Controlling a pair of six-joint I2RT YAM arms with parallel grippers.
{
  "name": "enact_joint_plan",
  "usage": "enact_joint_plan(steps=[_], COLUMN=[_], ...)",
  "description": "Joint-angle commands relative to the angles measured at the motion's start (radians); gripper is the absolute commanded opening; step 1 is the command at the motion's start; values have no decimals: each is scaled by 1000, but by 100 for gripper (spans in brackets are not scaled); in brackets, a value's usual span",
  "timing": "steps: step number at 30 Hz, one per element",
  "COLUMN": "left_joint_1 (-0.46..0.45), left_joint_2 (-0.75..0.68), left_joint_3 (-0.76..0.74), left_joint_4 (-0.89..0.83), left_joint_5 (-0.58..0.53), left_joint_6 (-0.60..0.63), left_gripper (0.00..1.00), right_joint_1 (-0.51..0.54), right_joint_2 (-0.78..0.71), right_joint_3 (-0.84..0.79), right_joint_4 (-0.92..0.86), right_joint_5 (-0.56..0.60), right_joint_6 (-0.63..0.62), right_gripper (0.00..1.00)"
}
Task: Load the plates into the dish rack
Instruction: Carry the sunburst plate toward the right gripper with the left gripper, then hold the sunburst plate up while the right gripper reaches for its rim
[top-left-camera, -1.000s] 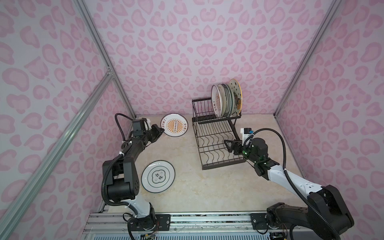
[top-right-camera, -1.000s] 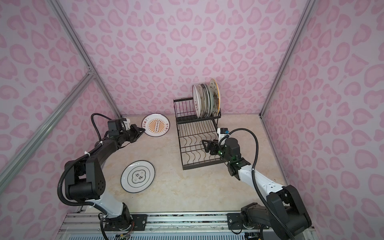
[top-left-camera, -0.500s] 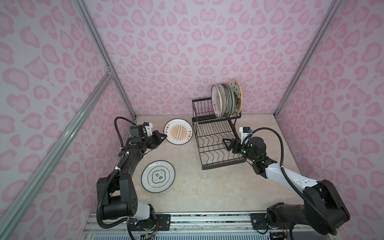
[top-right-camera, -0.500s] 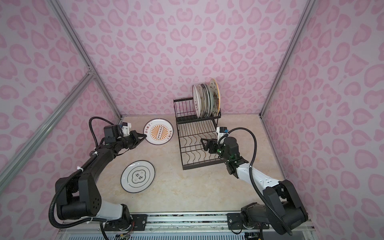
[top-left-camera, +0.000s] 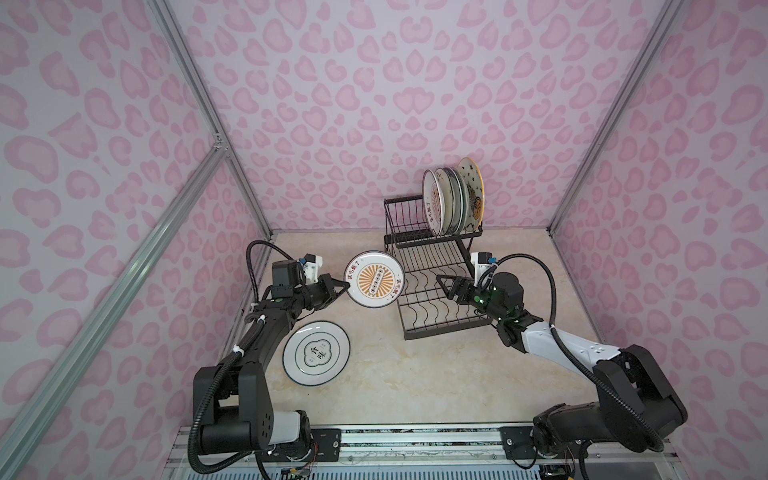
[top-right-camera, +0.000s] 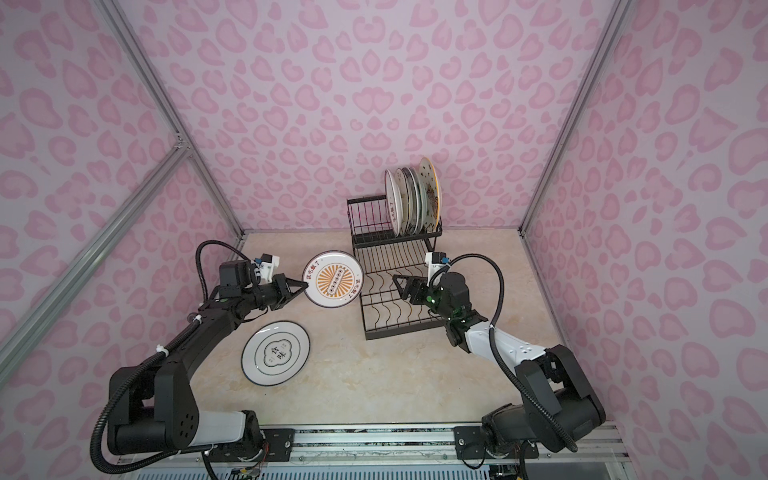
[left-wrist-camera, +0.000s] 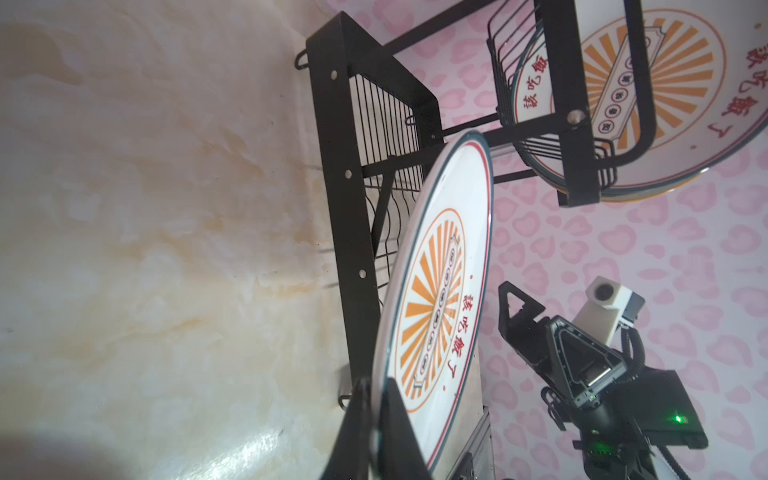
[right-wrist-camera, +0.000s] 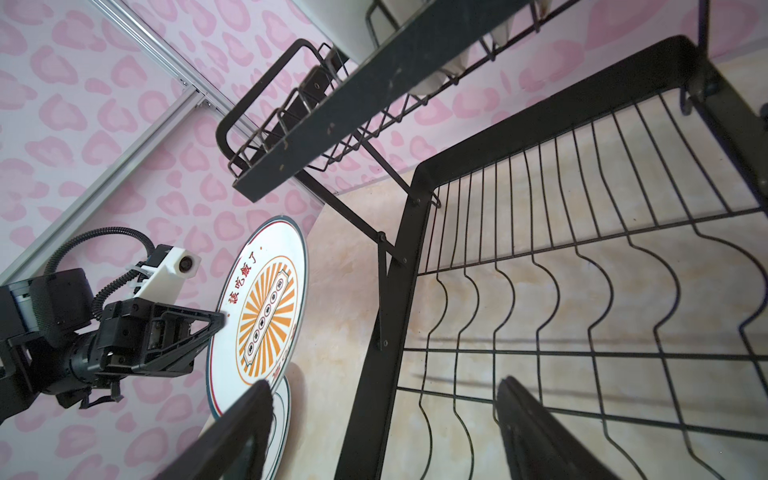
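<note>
Top views both show the orange-sunburst plate (top-left-camera: 374, 279) (top-right-camera: 332, 279) clear of the worktop (top-left-camera: 415, 374), held at a moderate tilt with its glossy face turned up toward the camera. It is a round white ceramic disc with a thin dark rim line, a red inner ring, red characters and orange rays around a long central emblem. Its rim is clamped between the thin black fingers of the left pincer (top-left-camera: 345, 285) (top-right-camera: 305, 285), which is closed tight on it; the grip is seen close up in the left wrist view (left-wrist-camera: 374, 386). The plate is held just beside the open end of the dish rack (top-left-camera: 428, 266) (top-right-camera: 390, 266), at the level of the lower tray; whether the two touch cannot be told.

The rack is made of black metal wire and flat strip, with wavy dividers across the lower tray and a raised slotted basket behind. A row of plates (top-left-camera: 453, 199) is stood upright in that basket, a second sunburst plate (top-left-camera: 434, 203) at one end and a star-patterned plate (top-left-camera: 471, 195) at the other.

A green-ringed emblem plate (top-left-camera: 316, 353) (top-right-camera: 276, 353) is laid flat on the marbled beige worktop, near the left arm.

The right pincer (top-left-camera: 442, 284) (right-wrist-camera: 385, 384) is spread wide and empty over the lower tray, pointed toward the held plate.
</note>
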Motion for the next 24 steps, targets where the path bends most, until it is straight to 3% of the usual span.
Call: enact_joint_plan(steps=[1,3,10,15,24], left_joint_1=[-20,-34,-95,-147,-201], left_joint_2=[13,20,56,78,148], left_joint_3=[27,37,46,-25,-31], left_joint_4=[-1,-14,36,239,405], left_joint_5=[73,74,76,38,40], left_joint_6=[57,67,53,-23,-112], left_gripper=[3,3,3,3,3], right_joint_1=[5,6,6,12,21], right_joint_2=[7,8,26,55,98], right_joint_3=[11,15,22,24,32], right_joint_4=[31,31,68,98,98], right_joint_5=[-13,-18,-60,-74,-89], right_joint_6=[14,19,61,89,115], right_gripper=[82,81,60,48,39])
